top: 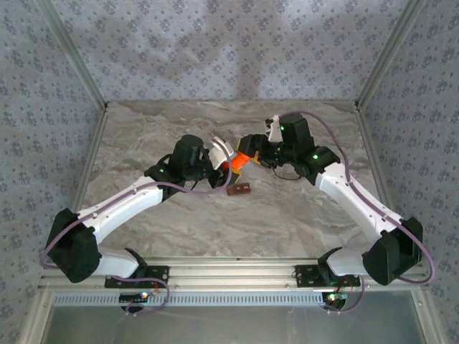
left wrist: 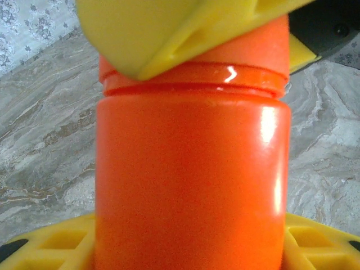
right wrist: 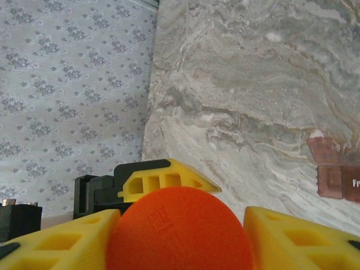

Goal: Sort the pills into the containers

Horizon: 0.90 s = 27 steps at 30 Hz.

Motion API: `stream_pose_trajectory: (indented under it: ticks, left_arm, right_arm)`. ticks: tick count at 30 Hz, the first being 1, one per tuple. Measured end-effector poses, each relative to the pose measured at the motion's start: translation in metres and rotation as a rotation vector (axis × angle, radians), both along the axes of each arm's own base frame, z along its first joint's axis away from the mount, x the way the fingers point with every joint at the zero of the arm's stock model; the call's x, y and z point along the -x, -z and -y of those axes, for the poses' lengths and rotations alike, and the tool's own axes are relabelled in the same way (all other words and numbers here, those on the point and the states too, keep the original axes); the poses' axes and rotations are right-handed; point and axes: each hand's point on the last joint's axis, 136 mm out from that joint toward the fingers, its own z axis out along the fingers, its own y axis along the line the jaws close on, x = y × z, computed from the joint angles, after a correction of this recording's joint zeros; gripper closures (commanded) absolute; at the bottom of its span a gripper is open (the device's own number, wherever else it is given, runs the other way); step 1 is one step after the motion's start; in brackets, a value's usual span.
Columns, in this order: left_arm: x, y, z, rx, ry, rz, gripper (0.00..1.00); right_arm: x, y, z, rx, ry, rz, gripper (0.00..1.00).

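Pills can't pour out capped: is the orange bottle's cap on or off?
On. The cap sits on the orange bottle above its ring; the right wrist view shows its solid top.

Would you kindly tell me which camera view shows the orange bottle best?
The left wrist view: the orange bottle stands large there, with its body and cap seam sharp. The top external view shows it small and far off, between the arms; the right wrist view shows its round end, close up.

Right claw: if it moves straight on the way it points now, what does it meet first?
The orange bottle: its cap end sits between the fingers of the right claw, very near, though exact depth is unclear.
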Motion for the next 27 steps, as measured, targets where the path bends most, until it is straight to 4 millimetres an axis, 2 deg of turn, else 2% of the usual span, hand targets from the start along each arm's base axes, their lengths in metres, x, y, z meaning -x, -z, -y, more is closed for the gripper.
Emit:
stream_pose_trajectory:
  ticks: [4,6,10,15,17,19,20,23,27]
  left_arm:
    - [0.0,0.001,0.0,-0.002,0.001,-0.003,1.0]
    - [0.0,0.0,0.0,-0.001,0.0,-0.001,1.0]
    - [0.0,0.0,-0.001,-0.002,-0.001,-0.003,1.0]
    - [0.002,0.002,-0.001,-0.009,0.012,-0.009,1.0]
    - [0.003,0.004,-0.002,-0.017,0.01,-0.018,1.0]
    - [0.003,0.007,-0.003,-0.025,0.007,-0.026,1.0]
    - [0.003,0.006,-0.003,-0.023,0.006,-0.024,1.0]
    - [0.002,0.002,-0.002,-0.015,0.006,-0.015,1.0]
    - [0.0,-0.002,-0.001,-0.005,0.006,-0.002,1.0]
  right_arm:
    - [0.0,-0.002,-0.001,0.002,-0.016,0.026,0.59]
    - [-0.001,-0.003,-0.001,-0.002,-0.036,0.055,0.59]
    - [0.002,-0.004,-0.005,-0.007,-0.164,0.187,0.49]
    - [0.008,-0.004,-0.006,-0.009,-0.366,0.374,0.48]
    - [0.007,0.0,-0.007,-0.036,-0.424,0.392,0.41]
    - [0.006,0.005,-0.009,-0.054,-0.458,0.392,0.2]
    - [0.006,0.007,-0.01,-0.06,-0.463,0.388,0.14]
    - [0.005,0.01,-0.006,-0.084,-0.437,0.361,0.12]
    - [-0.003,-0.004,0.012,-0.116,-0.325,0.306,0.12]
